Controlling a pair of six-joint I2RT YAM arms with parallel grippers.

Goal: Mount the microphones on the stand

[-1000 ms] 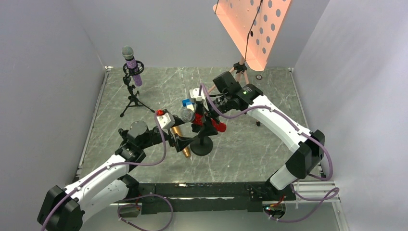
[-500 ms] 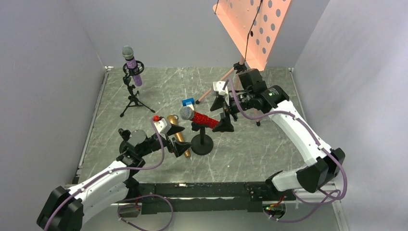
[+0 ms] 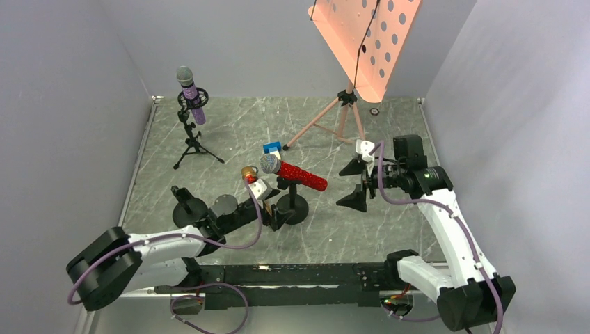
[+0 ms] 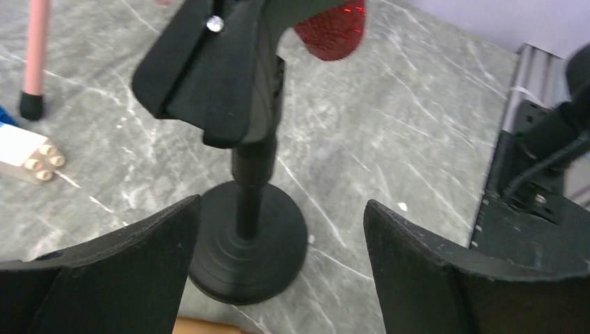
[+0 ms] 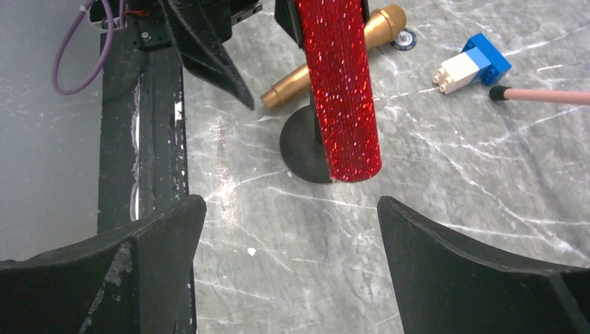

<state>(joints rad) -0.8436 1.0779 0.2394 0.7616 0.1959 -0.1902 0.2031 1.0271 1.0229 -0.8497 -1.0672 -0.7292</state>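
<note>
Fingers [image 4: 104, 278] of left gripper [image 4: 282, 205]: spread wide, holding nothing; round-base stand [image 4: 247, 243] shows between them
Fingers [image 5: 125, 278] of right gripper [image 5: 290, 202]: spread wide, empty, close to red microphone [image 3: 296, 174]
Red microphone: clipped in round-base stand, tilted, mesh head to the left
Gold microphone [image 5: 334, 56]: lying on table [image 3: 389, 209], just beside the stand's base
Purple microphone [image 3: 191, 94]: upright in tripod stand [image 3: 193, 142], far left corner
Blue-and-white block [image 3: 273, 149]: near the red microphone's head
</note>
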